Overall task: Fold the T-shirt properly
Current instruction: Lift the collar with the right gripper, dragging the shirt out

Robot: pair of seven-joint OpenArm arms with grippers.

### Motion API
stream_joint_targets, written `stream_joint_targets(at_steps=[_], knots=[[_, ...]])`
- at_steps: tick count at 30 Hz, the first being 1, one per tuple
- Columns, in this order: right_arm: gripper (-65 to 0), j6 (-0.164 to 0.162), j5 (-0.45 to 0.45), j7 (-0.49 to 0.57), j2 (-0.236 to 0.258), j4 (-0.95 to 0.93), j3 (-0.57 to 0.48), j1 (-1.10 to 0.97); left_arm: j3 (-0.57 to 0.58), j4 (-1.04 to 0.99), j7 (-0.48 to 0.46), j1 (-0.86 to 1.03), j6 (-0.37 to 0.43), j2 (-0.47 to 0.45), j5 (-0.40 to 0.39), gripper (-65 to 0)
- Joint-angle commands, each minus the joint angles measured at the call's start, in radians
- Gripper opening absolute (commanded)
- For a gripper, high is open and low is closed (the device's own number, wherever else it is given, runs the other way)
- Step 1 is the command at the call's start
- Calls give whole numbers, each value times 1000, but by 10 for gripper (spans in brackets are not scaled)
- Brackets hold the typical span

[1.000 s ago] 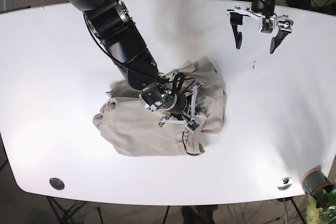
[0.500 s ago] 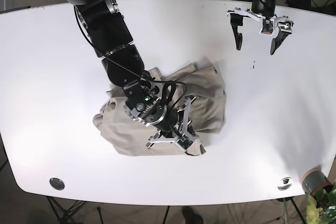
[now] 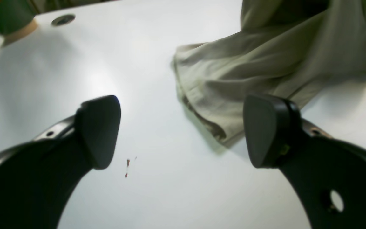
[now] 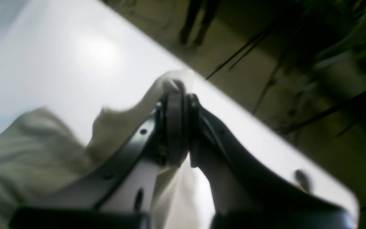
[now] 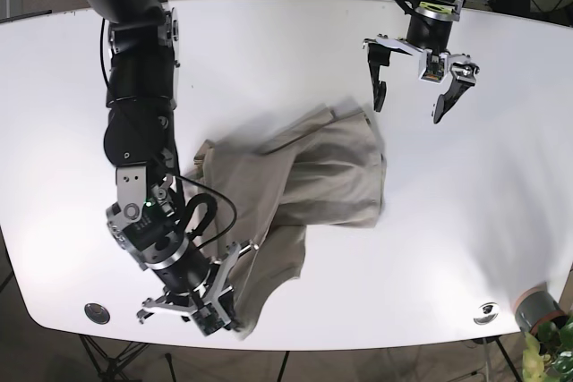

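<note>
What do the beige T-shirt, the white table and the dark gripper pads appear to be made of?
Beige T-shirt: soft woven or knit cloth, matte; it drapes in loose folds and creases.
White table: smooth, hard, slightly glossy, likely laminate; it shows soft light reflections.
Dark pads of the left gripper: matte black, probably rubber or plastic; exact material unclear.

plain beige t-shirt (image 5: 322, 176), white table (image 5: 269, 60)

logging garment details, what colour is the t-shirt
Plain beige-khaki T-shirt, no print visible; clearest in the base view.
</note>
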Motion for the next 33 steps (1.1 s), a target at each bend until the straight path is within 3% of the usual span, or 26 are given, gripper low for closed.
stream_joint_targets(at_steps=[1,6,14,33], knots=[[-629,-5,11,24,46,70,2,54,29,5,-9,-12,2,-24,3,-76],[-629,-5,13,4,118,126,2,119,63,-18,108,-88,2,-24,3,-78],[-629,-5,13,-5,169,134,4,191,132,-97,249,-229,-1,-24,3,-78],[-629,-5,11,-3,113,68,10,166,296,-430,269,-466,-2,-21,2,-78]])
